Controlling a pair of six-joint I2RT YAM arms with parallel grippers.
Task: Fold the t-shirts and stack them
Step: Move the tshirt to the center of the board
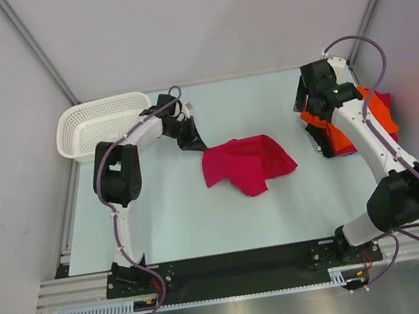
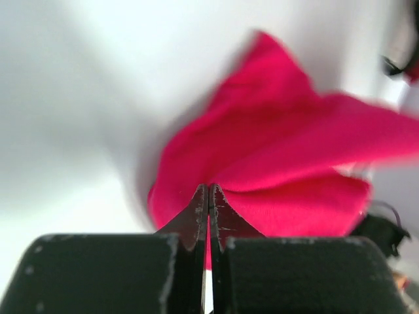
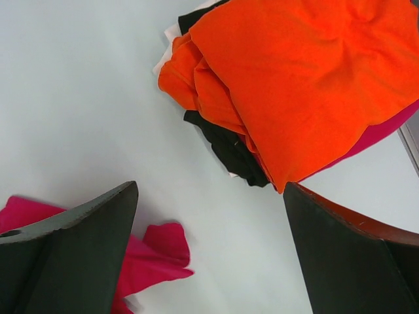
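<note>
A crumpled crimson t-shirt (image 1: 246, 163) lies in the middle of the table; it fills the left wrist view (image 2: 281, 163) and shows at the lower left of the right wrist view (image 3: 154, 258). My left gripper (image 1: 191, 142) is shut, pinching that shirt at its back-left corner. A bright orange t-shirt (image 1: 380, 112) lies on top of a pile at the right, over a crimson one (image 3: 386, 131). My right gripper (image 1: 312, 122) is open and empty above the table, at the pile's left edge, with the orange shirt (image 3: 308, 78) ahead of it.
A white mesh basket (image 1: 99, 104) stands at the back left, behind the left arm. Black cloth (image 3: 229, 147) and a bit of white cloth stick out from under the orange shirt. Metal frame posts run along the table's edges.
</note>
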